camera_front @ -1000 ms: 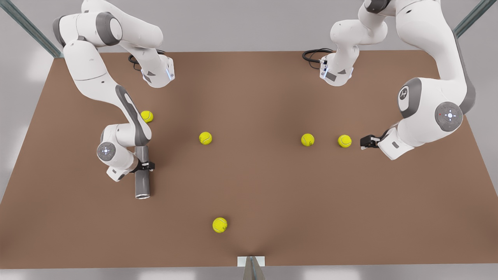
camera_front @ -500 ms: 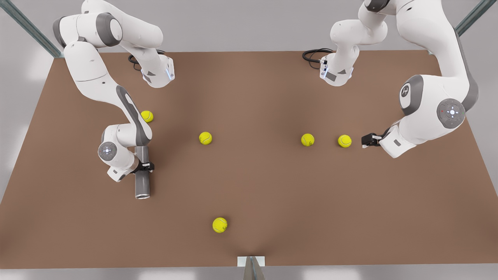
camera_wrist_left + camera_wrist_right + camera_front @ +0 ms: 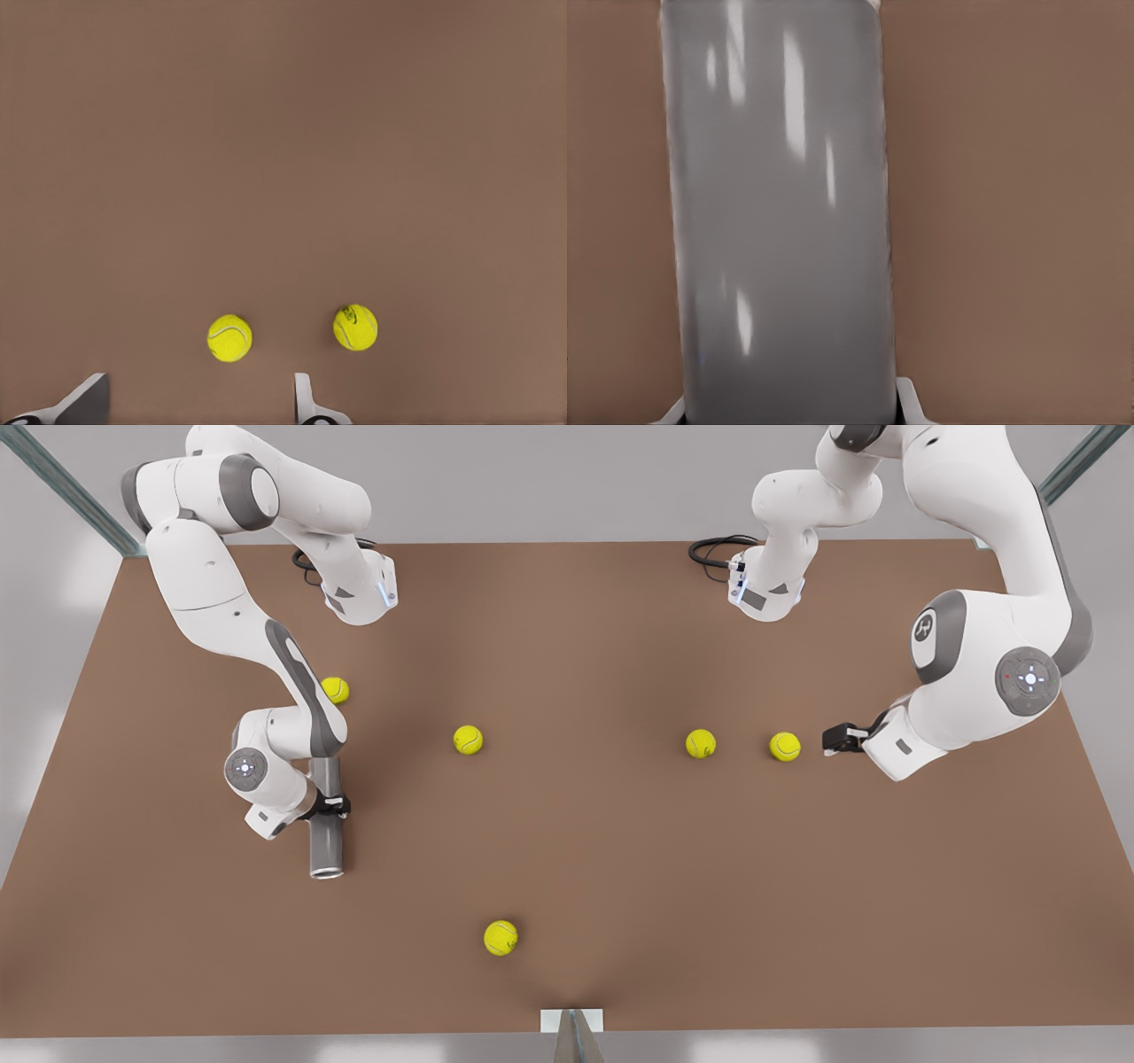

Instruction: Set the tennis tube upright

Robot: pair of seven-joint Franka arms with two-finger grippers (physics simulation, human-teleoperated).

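Already, right gripper point(image 3: 333, 806) sits clamped across the tennis tube point(image 3: 325, 828) mid-length, lower left of front view; tube lies flat, long axis vertical in frame, silvery rim toward bottom. Left gripper point(image 3: 833, 740), fingers spread and empty, waits by 2 tennis balls point(image 3: 229, 337) at right.

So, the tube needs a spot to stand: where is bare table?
Bare table lies between the tennis tube held by the right gripper and the ball. Crowded: the two balls near the open left gripper.
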